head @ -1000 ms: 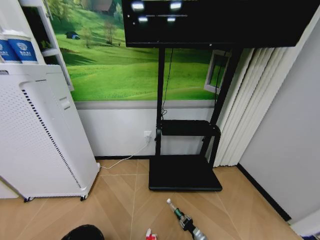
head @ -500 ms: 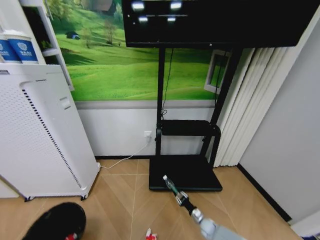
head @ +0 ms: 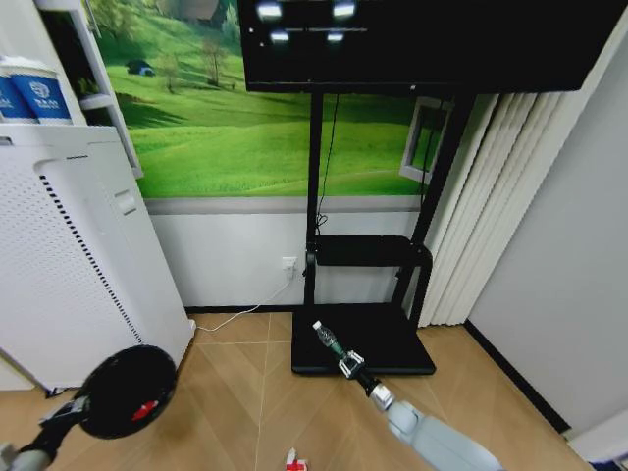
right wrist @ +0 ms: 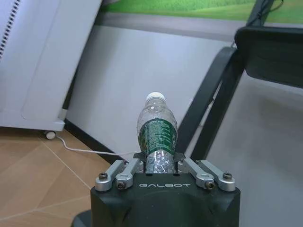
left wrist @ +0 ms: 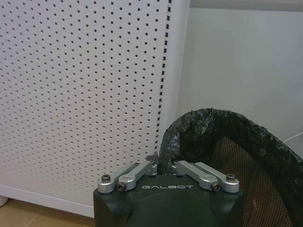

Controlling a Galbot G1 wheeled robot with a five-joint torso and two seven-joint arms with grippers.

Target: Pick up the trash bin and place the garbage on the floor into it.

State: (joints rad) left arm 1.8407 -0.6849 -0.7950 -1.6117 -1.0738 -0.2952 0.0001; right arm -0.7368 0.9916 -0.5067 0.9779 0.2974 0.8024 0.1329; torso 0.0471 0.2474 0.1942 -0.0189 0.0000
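Observation:
The black mesh trash bin (head: 128, 391) hangs above the floor at lower left, its mouth tilted toward me, with a red piece of garbage (head: 145, 409) inside. My left gripper (left wrist: 164, 169) is shut on the bin's bag-lined rim (left wrist: 189, 124). My right gripper (head: 345, 362) is raised in front of the TV stand, shut on a clear plastic bottle with a green label (head: 328, 340), cap pointing away (right wrist: 156, 132). A red-and-white wrapper (head: 293, 459) lies on the floor at the bottom edge.
A tall white perforated appliance (head: 69, 265) on castors stands at left, close behind the bin. The black TV stand base (head: 361, 341) and posts sit centre, under the screen. A white cable (head: 240, 312) runs along the wall. White curtains (head: 491, 206) hang at right.
The left arm has lifted the bin up and leftward, its mouth now tipped toward me. The right gripper has risen and moved away from me with the bottle, toward the stand base.

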